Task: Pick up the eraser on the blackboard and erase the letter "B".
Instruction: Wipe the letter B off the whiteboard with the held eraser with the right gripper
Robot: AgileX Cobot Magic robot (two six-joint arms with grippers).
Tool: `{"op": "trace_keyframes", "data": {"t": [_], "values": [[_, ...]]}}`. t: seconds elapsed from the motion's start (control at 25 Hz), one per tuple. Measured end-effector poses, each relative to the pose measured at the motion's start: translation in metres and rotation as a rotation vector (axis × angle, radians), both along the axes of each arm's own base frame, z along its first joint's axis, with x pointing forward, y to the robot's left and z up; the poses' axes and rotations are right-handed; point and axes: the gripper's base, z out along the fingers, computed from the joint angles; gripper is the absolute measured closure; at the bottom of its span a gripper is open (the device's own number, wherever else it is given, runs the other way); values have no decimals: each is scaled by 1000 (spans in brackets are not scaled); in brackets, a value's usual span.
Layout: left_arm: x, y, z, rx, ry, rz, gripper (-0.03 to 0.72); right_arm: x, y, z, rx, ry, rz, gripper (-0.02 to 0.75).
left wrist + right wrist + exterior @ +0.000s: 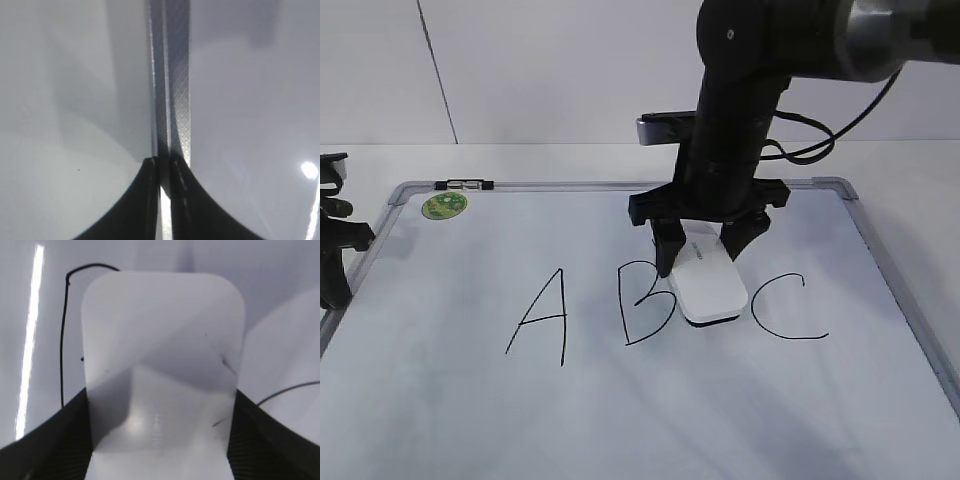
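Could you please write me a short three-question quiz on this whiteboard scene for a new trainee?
1. True or false: the right gripper has its jaws on either side of the eraser.
2. Between which two letters does the eraser sit on the blackboard? A) to the left of A; B) between A and B; C) between B and C.
3. What small round thing is stuck near the blackboard's top left corner?

Key
1. True: the right wrist view shows a dark jaw against each long side of the eraser.
2. C: it lies between the letter "B" and the C.
3. A green sticker.
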Motion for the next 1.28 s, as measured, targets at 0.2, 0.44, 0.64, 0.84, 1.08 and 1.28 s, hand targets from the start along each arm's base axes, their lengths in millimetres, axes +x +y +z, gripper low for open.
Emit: {"op": "trace_keyframes", "data": {"t": [0.2,0.44,0.64,0.84,1.08,1.28], "values": [[0,0,0,0,0,0,666,22,11,-18,-3,-11,0,212],[0,0,0,-1,4,-1,666,45,22,-31,7,-43,2,212],[0,0,0,-1,4,-1,666,50,24,-37,-1,-26,4,212],[0,0,0,-1,5,-1,666,50,25,-39,-1,-18,3,212],[0,0,0,-1,5,-1,666,50,26,-39,4,-16,6,212],[0,0,0,0,5,-2,666,50,27,-38,14,-12,19,212]]}}
